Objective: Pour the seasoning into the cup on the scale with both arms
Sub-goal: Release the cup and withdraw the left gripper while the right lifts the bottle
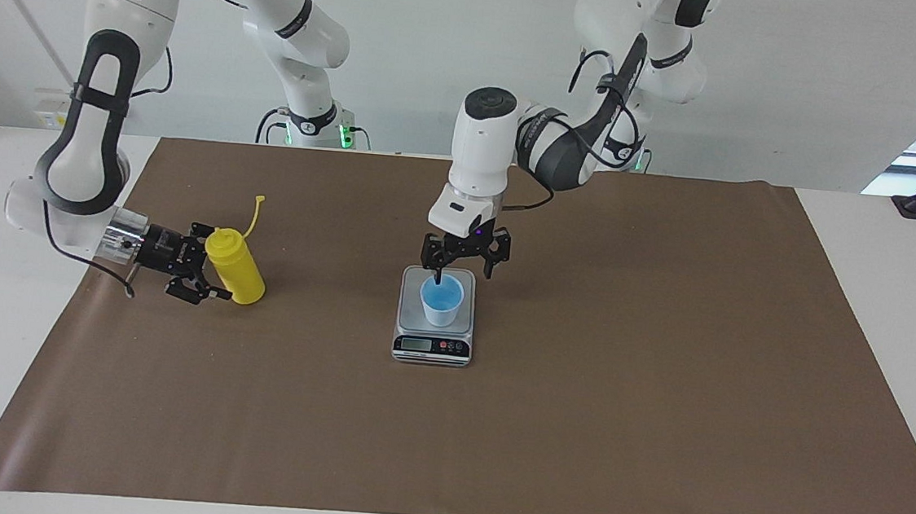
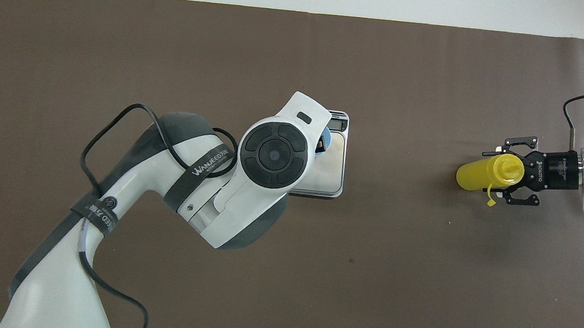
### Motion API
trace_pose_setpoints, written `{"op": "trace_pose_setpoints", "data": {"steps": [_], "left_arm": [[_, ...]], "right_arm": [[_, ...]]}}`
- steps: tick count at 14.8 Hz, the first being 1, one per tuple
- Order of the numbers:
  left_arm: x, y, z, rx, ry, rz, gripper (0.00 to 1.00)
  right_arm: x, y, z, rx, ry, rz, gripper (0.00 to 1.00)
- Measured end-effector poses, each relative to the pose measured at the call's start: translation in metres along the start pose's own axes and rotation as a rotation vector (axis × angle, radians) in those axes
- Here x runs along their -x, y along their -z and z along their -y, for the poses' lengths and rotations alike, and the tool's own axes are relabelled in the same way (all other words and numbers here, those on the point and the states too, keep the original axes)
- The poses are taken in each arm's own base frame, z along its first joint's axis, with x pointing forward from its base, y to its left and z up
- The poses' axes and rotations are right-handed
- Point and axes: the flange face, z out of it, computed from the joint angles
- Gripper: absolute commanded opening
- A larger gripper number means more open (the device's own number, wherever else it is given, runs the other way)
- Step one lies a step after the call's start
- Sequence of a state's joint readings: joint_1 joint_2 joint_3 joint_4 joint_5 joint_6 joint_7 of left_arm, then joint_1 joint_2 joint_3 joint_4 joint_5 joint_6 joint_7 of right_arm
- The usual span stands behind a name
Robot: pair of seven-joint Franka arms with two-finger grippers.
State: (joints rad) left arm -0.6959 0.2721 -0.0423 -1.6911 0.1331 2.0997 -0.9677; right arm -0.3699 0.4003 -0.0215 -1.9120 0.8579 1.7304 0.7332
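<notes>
From my remote station I see the scale [image 1: 435,312] resting flat on the brown mat [image 1: 620,384] that covers the worktop [image 1: 876,241], beneath the left gripper, with its display strip on the edge farthest from the robots. The cup [image 1: 441,301] stands upright on the steel platform of the scale, its bright blue interior visible from above. The left gripper [image 1: 463,271] hangs point-down over the cup, above its rim and not touching it; its fingers are spread wide, one fingertip over the cup's rim and the other clear to the side, and it carries nothing. In the overhead view the left arm's wrist housing [image 2: 271,154] covers most of the cup [image 2: 326,137] and part of the scale [image 2: 332,157]. The seasoning [image 1: 235,266] stands on the mat near the right arm's end of the worktop, well apart from the scale, leaning slightly, with its cap tether [image 1: 254,215] rising from the nozzle end. The right gripper [image 1: 208,267] reaches in slanting downward at low height, and its fingers sit on either side of the bottle's upper part. I cannot tell whether the fingers press the bottle or stand just clear of it. In the overhead view the right gripper [image 2: 512,172] brackets the top of the seasoning [image 2: 484,173].
</notes>
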Motion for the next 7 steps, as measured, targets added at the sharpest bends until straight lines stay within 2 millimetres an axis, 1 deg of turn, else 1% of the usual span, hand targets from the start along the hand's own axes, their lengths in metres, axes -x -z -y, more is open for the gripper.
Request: {"op": "trace_pose_setpoints", "data": {"steps": [1,2,7], "left_arm": [[-0.006,0.007,0.014,-0.017,-0.02,0.005,1.0],[-0.015,0.01,0.031,-0.03,-0.04,0.009,1.0],[-0.067,-0.006,0.127,-0.085,-0.093,0.043,1.0]], "right_arm": [[0.001,0.001,0.0,-0.003,0.001,0.001,0.0],[0.001,0.001,0.0,-0.005,0.001,0.0,0.0],[0.004,-0.001,0.004,-0.019,-0.015,0.009,0.0]]}}
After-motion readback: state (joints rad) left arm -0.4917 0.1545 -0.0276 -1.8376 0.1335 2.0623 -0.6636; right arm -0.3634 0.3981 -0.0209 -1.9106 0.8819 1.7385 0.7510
